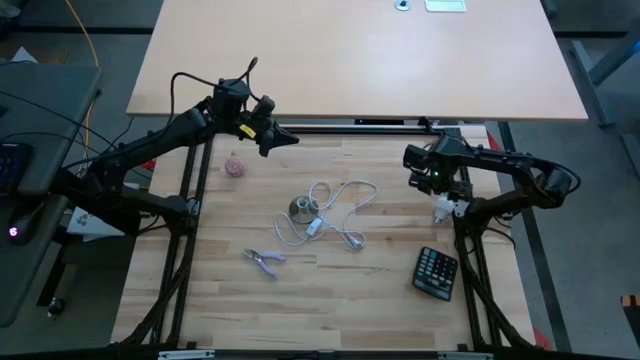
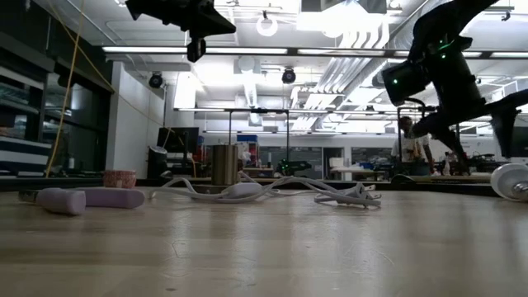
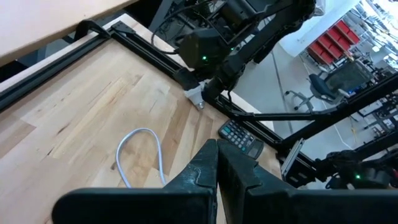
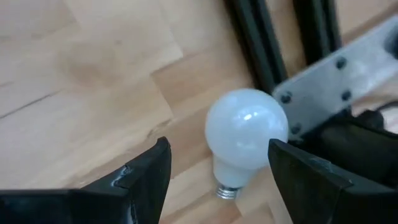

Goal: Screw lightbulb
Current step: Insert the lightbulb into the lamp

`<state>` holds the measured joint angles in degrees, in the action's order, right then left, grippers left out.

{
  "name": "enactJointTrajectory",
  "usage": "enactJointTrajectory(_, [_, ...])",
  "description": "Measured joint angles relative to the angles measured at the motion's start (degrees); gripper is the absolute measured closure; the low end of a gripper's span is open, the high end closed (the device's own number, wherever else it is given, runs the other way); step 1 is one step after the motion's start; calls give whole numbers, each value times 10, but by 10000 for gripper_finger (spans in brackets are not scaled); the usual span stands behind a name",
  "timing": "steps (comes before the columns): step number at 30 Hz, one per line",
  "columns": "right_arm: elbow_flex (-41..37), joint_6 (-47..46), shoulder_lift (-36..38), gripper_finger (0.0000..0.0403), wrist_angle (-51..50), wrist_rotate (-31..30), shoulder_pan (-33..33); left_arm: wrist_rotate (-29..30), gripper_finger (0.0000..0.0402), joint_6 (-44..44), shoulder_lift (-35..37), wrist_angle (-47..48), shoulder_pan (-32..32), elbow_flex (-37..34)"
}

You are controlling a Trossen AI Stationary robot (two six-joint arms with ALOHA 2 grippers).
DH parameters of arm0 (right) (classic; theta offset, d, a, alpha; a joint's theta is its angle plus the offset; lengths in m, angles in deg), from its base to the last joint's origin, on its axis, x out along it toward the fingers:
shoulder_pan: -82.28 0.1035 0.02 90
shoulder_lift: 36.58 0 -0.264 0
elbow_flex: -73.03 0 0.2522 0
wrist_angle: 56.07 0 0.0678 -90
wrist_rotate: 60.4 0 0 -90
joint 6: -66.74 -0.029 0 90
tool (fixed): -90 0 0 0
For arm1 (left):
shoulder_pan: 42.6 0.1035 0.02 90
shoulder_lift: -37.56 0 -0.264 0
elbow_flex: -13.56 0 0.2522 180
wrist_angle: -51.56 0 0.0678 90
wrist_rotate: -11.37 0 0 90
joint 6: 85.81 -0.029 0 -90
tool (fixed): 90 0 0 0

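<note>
Over the table's right edge, the high view shows the right claw point(image 1: 447, 196) hanging just above the lightbulb point(image 1: 442, 209), which lies on the wood point(image 1: 380, 300) beside the dark frame rail. The left claw point(image 1: 282, 139) is raised near the table's far left side, its fingers pressed together and holding nothing. A pink ball point(image 1: 236, 166) lies near it. Mid-table sit a grey socket disc point(image 1: 302, 208) with a looping white cord point(image 1: 345, 205), small pliers point(image 1: 265, 261) nearer the front, and a calculator point(image 1: 436, 272) at the right front.

At table level, the low view shows the cord point(image 2: 272, 191) lying across the middle and the bulb point(image 2: 509, 181) at the far right edge, under the right arm.

From the left wrist, the closed fingers point(image 3: 211, 174) point toward the right arm, with the calculator point(image 3: 240, 139) and a cord loop point(image 3: 140, 152) between.

From the right wrist, the claw point(image 4: 217, 168) is wide open, one finger on each side of the bulb point(image 4: 245, 140), neither touching it; the bulb lies on its side against the frame.
</note>
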<state>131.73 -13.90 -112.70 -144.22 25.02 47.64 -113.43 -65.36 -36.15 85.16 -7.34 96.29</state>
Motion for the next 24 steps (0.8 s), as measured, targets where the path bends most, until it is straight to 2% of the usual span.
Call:
enactJointTrajectory(4, [0, -57, 6, 143, -21, 1, 5, 0, 401, 0, 0, 0, 0, 0])
enactJointTrajectory(10, [-1, -142, 7, 143, -93, 10, 46, 0, 401, 0, 0, 0, 0, 0])
enactJointTrajectory(16, [-30, -154, 7, 143, -33, 47, 79, 0, 401, 0, 0, 0, 0, 0])
enactJointTrajectory(24, [-34, -193, 4, 143, -31, 26, 87, 0, 401, -1, 0, 0, 0, 0])
